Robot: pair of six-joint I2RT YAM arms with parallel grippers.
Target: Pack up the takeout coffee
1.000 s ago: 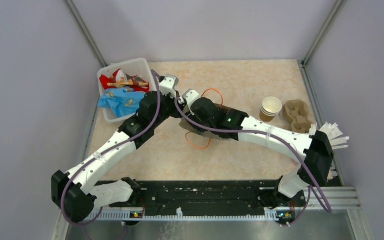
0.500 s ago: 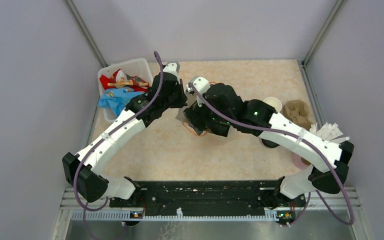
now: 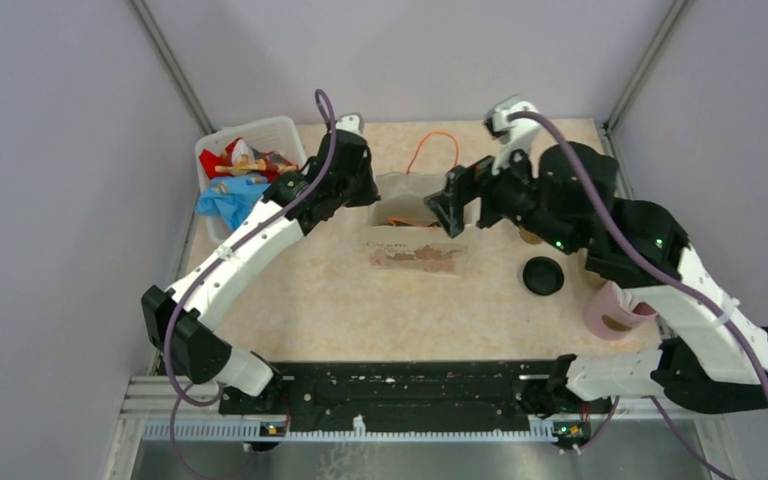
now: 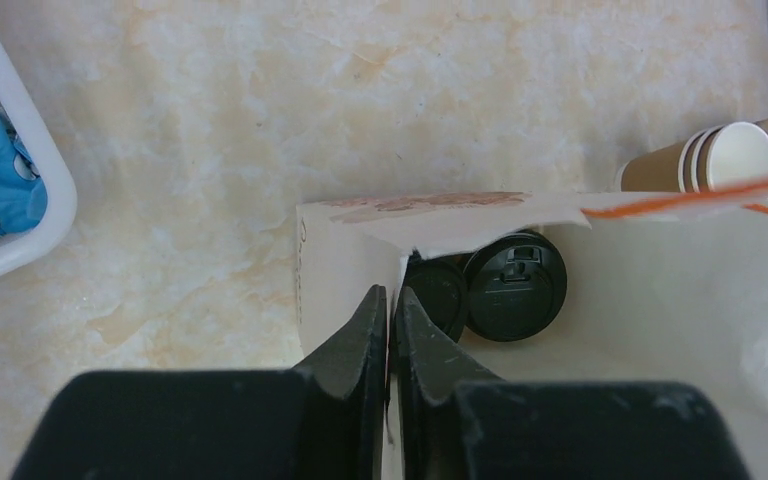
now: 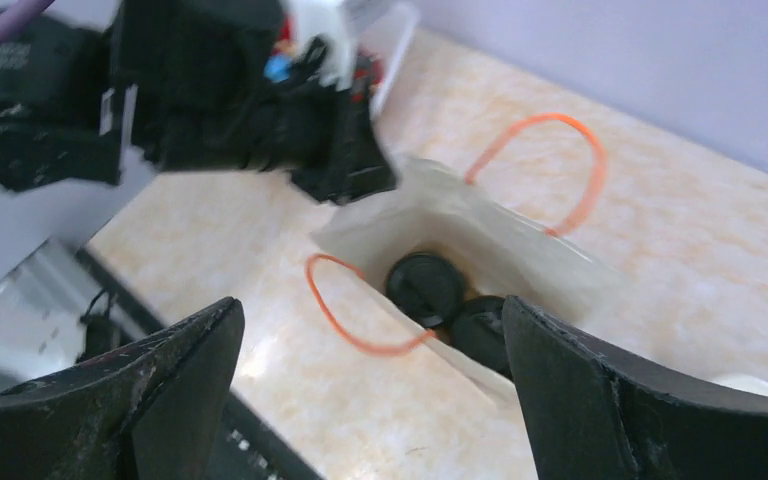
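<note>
Overhead view high over the whole table (image 3: 340, 290); both wrist views close, downward, on the same open bag (image 4: 660, 290)

Within the white paper bag (image 4: 660, 270), cup bodies are hidden beneath one round black plastic lid (image 4: 516, 285) and a second lid (image 4: 446, 300), itself partly behind the left gripper (image 4: 391, 300); the right wrist view is blurred.

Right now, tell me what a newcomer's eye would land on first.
A white paper bag with orange loop handles stands open mid-table, two round black plastic cup lids showing inside. The left tool pinches its rim; the right tool, wide open, points at it.
</note>
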